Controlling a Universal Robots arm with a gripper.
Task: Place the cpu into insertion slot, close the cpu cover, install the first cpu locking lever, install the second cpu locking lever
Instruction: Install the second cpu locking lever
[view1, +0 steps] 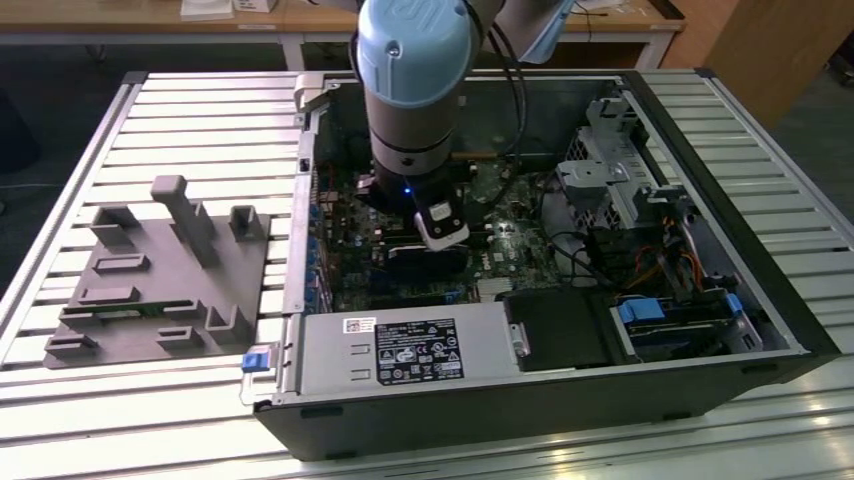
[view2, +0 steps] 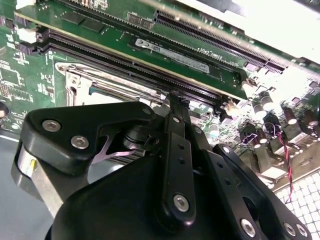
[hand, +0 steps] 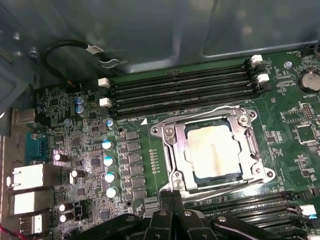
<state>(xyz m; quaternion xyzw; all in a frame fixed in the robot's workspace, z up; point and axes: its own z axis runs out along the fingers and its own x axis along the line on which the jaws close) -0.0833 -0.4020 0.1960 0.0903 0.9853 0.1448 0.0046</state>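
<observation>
In the first wrist view the gripper (hand: 172, 197), its fingers pressed together with nothing between them, rests its tips at the near edge of the insertion slot (hand: 168, 150). Just beyond, the cpu (hand: 212, 152) lies flat in that slot with the cpu cover (hand: 248, 146) closed around it. Farther back run the memory slots (hand: 180, 90), all within the open computer case (view1: 747, 300) on the desk (view1: 200, 110).

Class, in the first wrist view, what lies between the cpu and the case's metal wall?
Four long black memory slots, running side by side across the green motherboard, beyond the cpu.
</observation>
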